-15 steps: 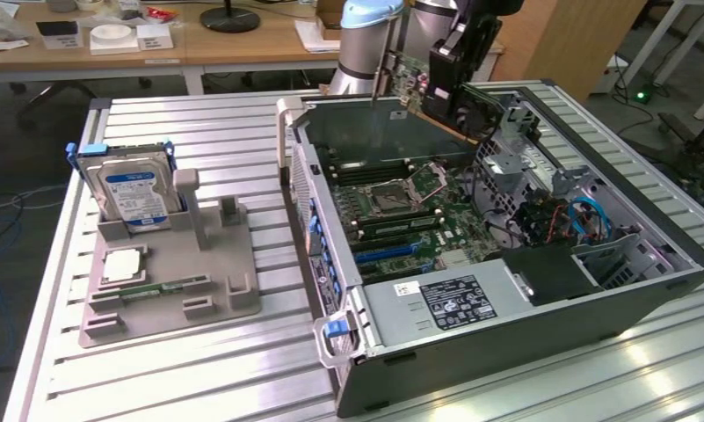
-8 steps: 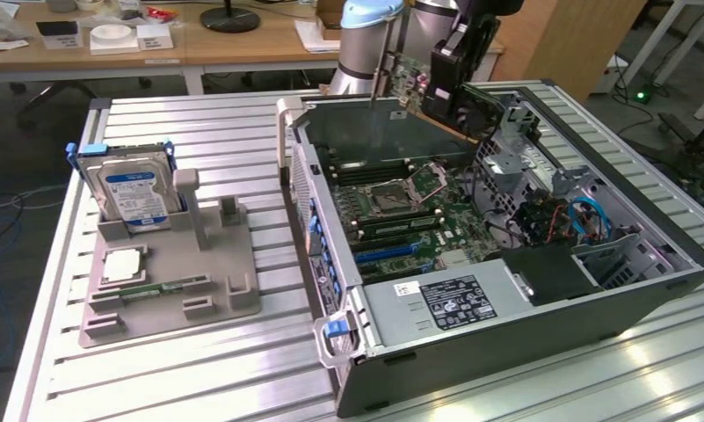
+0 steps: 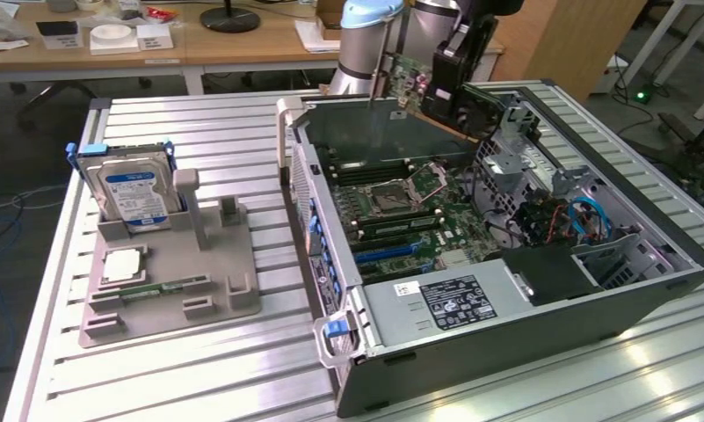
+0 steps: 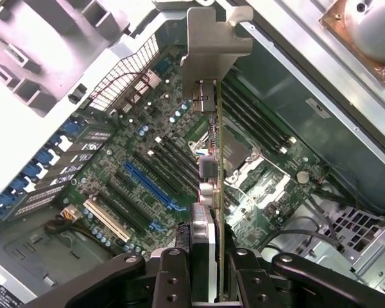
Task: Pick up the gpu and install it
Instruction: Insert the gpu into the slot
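Observation:
My gripper (image 3: 449, 92) hangs over the far rim of the open computer case (image 3: 633, 294), shut on the gpu (image 3: 408, 81), a thin card with a green board edge. In the wrist view the gpu (image 4: 219, 160) runs edge-on away from my gripper (image 4: 205, 260), clamped between the two black fingers (image 4: 173, 273), and its pale metal end bracket (image 4: 212, 45) is at the far end. The card hovers above the motherboard (image 4: 263, 186), clear of it. The blue expansion slot (image 4: 151, 186) lies beside the card's line, not under it.
On the ribbed table, at the exterior view's left, a grey fixture (image 3: 228, 299) holds a silver hard drive with a blue label (image 3: 134, 195), a processor chip (image 3: 123, 264) and a narrow memory stick (image 3: 164, 287). Drive cages and blue and orange cables (image 3: 569, 220) fill the case's right end.

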Robot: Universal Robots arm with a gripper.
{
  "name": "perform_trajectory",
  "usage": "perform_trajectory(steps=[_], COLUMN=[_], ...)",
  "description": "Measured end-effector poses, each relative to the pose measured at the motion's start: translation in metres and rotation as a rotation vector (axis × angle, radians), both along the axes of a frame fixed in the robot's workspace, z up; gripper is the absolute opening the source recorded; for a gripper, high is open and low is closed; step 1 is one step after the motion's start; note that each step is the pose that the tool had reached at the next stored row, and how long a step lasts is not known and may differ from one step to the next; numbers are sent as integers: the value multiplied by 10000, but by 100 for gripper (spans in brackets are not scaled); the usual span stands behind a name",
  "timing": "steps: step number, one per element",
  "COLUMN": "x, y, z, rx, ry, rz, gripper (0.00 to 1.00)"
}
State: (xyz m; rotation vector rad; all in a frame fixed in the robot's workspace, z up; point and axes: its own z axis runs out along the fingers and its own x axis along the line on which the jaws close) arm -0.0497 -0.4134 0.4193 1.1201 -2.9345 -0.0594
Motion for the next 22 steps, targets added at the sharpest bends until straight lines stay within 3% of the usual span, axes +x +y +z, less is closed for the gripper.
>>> perform_trajectory(steps=[22], x=[0], y=[0], z=[0], rx=[0], ry=[0], rz=[1503], gripper=[28])
